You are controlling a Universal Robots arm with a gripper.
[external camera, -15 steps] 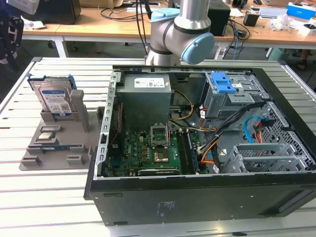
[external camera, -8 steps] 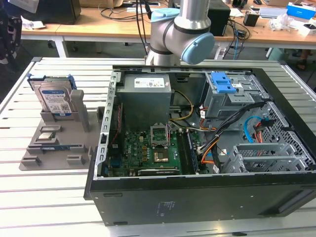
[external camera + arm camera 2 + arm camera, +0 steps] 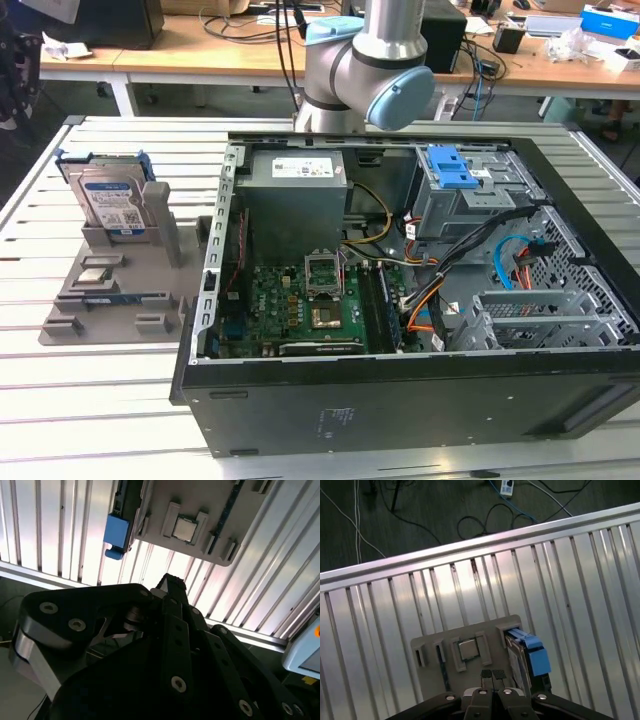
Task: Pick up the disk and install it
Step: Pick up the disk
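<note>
The disk [image 3: 110, 203] stands on edge in a slot of the grey holder [image 3: 160, 245] at the exterior view's left. It is silver-grey with a white and blue label and blue side rails. In the first wrist view the disk [image 3: 532, 653] appears edge-on from high above, and my gripper [image 3: 493, 675] hangs well over the holder [image 3: 432, 642] with its two pads together and nothing between them. In the second wrist view the gripper [image 3: 170, 582] is a dark linkage, and the disk's blue rail [image 3: 116, 530] lies far beyond its tip.
An open computer case [image 3: 400, 400] lies at the exterior view's right, with a blue-topped drive cage [image 3: 455, 180], motherboard [image 3: 300, 300] and loose cables. A small square chip [image 3: 95, 277] sits in the holder. The slatted metal table ends in a rail [image 3: 470, 545]; cables lie on the floor beyond.
</note>
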